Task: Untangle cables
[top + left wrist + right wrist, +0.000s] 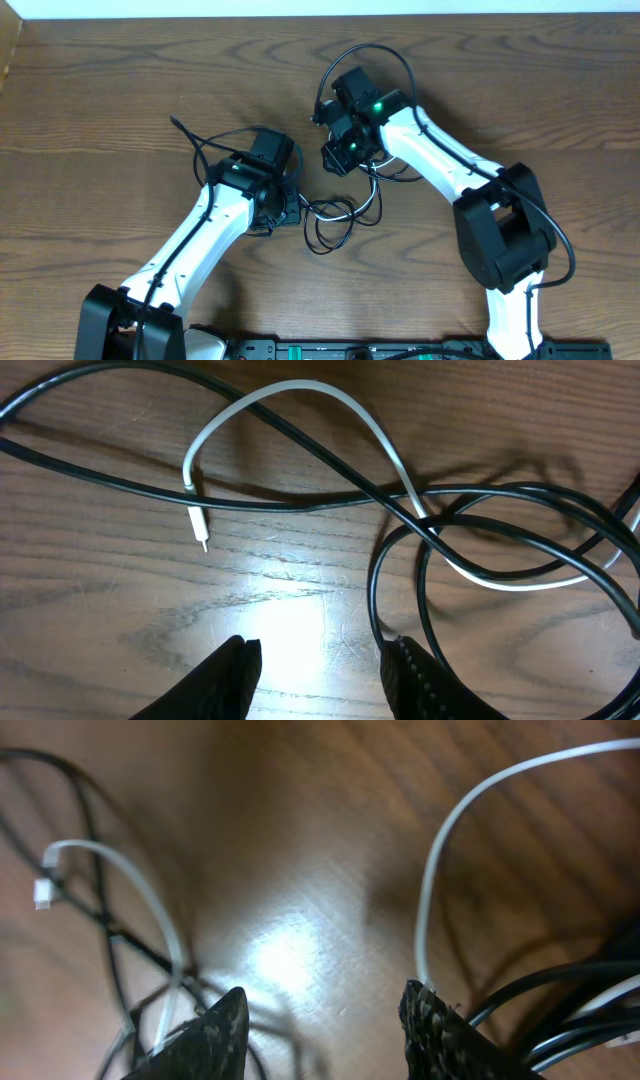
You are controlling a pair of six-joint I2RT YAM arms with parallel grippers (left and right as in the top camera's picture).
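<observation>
The cables [338,212] lie in a loose tangle on the wooden bench [100,90], in the middle between the two arms. Most are black. The black cables [372,585] loop over one another, and one white cable [300,388] threads through them, crossing a black strand where they bunch. Its small white plug [200,530] rests on bare wood, its base touching a black loop. The left hand [320,660] hangs just above the bench at the tangle's left edge, fingers spread with only wood between them (a black loop runs right beside one fingertip). The right hand [325,1005] sits at the tangle's upper right, fingers likewise spread and holding nothing. The white cable comes down to just beside one of its fingers.
</observation>
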